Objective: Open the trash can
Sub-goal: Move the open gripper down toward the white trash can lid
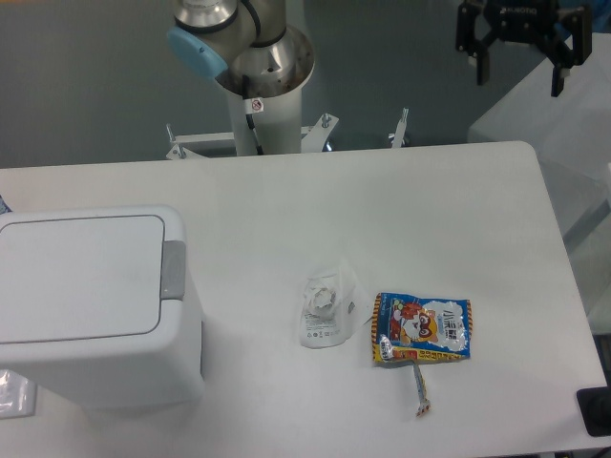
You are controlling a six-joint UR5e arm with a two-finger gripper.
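While the black two-finger claw (522,55) hangs high beyond the far right corner with its fingers spread and empty, the broad white table (382,200) carries everything. The large white plastic box-shaped trash can (91,301) sits far to the claw's left and nearer the camera, lid flat and closed. Its long axis runs left-right, and its small grey push button (173,270) faces the claw's side, probably for easy reach.

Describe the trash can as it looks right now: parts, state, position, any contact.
The trash can is a white, plastic-looking box with rounded corners, standing upright at the table's left edge. Its flat rectangular lid lies closed. A small grey push button sits on the rim's right side. Nothing touches it; the gripper hangs far off, upper right.
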